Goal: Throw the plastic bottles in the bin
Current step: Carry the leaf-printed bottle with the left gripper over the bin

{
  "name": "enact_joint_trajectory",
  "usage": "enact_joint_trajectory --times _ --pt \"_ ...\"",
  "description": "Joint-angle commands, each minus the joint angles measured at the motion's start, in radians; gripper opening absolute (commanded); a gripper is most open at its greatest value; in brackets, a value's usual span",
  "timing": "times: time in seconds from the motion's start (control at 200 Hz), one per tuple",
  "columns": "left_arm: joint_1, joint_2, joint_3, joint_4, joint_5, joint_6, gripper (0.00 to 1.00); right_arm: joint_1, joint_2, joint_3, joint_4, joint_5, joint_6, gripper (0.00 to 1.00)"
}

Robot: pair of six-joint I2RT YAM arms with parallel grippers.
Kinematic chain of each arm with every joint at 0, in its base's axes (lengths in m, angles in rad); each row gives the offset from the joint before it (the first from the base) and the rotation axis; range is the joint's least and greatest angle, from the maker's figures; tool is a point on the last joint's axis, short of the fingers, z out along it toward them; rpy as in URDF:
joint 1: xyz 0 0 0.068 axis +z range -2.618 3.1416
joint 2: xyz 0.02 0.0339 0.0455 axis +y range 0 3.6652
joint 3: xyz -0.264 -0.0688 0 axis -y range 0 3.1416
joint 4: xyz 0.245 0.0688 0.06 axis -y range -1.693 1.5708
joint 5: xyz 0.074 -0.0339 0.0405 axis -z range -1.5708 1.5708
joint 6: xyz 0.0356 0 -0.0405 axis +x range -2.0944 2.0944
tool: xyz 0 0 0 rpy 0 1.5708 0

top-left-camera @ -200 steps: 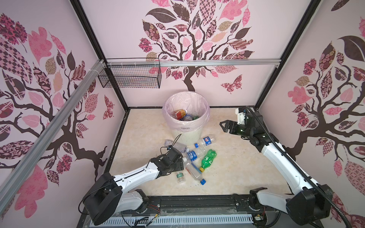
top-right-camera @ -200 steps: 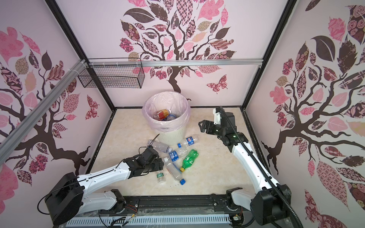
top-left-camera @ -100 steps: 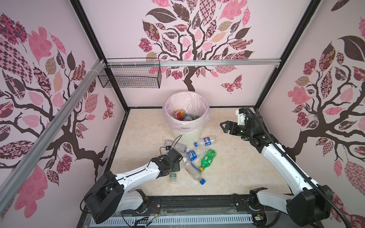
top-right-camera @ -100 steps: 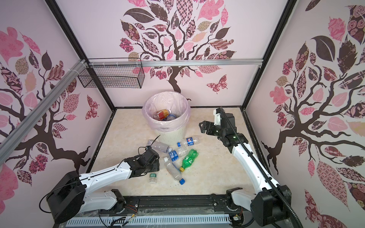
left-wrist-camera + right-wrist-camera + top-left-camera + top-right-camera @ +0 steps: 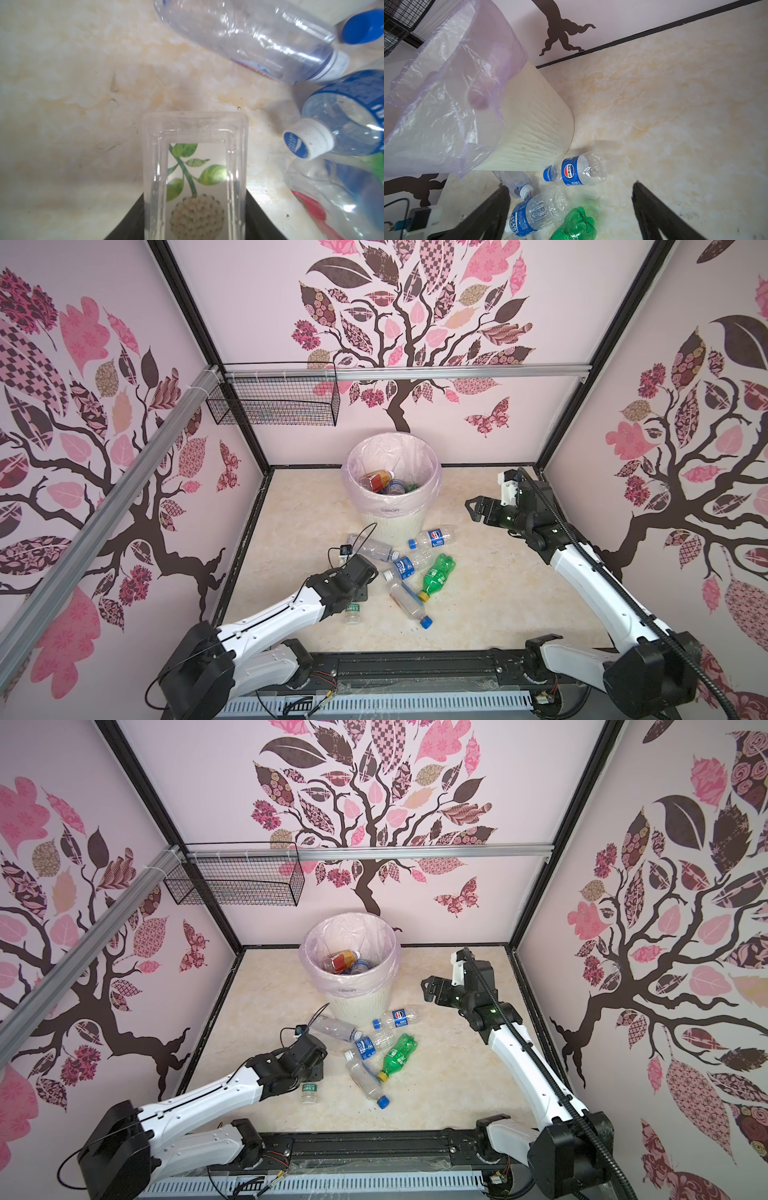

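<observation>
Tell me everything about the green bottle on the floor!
The green bottle is see-through green plastic with a yellow cap and a green label round its middle. It lies on its side on the marbled floor, with its bumpy bottom farther back and its cap nearer the front. The cap end seems to touch a long clear bottle that has a blue cap. It looks empty and not squashed.

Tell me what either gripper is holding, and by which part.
Left gripper clamps the small clear bottle by its labelled sides; right gripper is open and empty.
</observation>
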Motion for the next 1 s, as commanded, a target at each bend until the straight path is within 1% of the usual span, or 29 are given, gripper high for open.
enact_joint_trajectory --times 0.0,0.095,0.195,0.255,0.35,0.45,0.545,0.6,0.66,0.86,0.995 --pt "0.014 -0.096 0.133 -0.123 -0.080 0.052 0.54 0.003 -0.032 0.000 -0.032 0.027 -0.004 0.93" --pt "0.017 -0.181 0.240 -0.184 -0.115 0.110 0.55 0.004 -0.041 -0.004 -0.032 0.033 -0.007 0.93" --pt "0.036 -0.273 0.295 -0.155 -0.128 0.199 0.54 0.003 -0.045 -0.014 -0.024 0.035 -0.001 0.93" --pt "0.062 -0.315 0.330 -0.152 -0.136 0.222 0.54 0.004 -0.045 -0.014 -0.030 0.023 -0.003 0.94" --pt "0.114 -0.366 0.364 -0.118 -0.108 0.264 0.54 0.004 -0.057 -0.030 -0.030 0.026 -0.008 0.94" --pt "0.135 -0.411 0.354 -0.017 -0.043 0.337 0.54 0.004 -0.069 -0.040 -0.029 0.032 -0.012 0.94" --pt "0.136 -0.437 0.342 0.059 0.030 0.383 0.55 0.003 -0.071 -0.034 -0.036 0.031 -0.016 0.94" --pt "0.135 -0.445 0.345 0.090 0.088 0.393 0.55 0.003 -0.072 -0.028 -0.045 0.032 -0.022 0.94" --pt "0.136 -0.453 0.341 0.115 0.117 0.392 0.55 0.004 -0.075 -0.029 -0.045 0.035 -0.025 0.94" --pt "0.135 -0.462 0.334 0.154 0.129 0.403 0.55 0.003 -0.068 -0.032 -0.038 0.027 -0.022 0.94" --pt "0.136 -0.435 0.346 0.201 0.133 0.417 0.55 0.003 -0.061 -0.029 -0.033 0.023 -0.020 0.94"
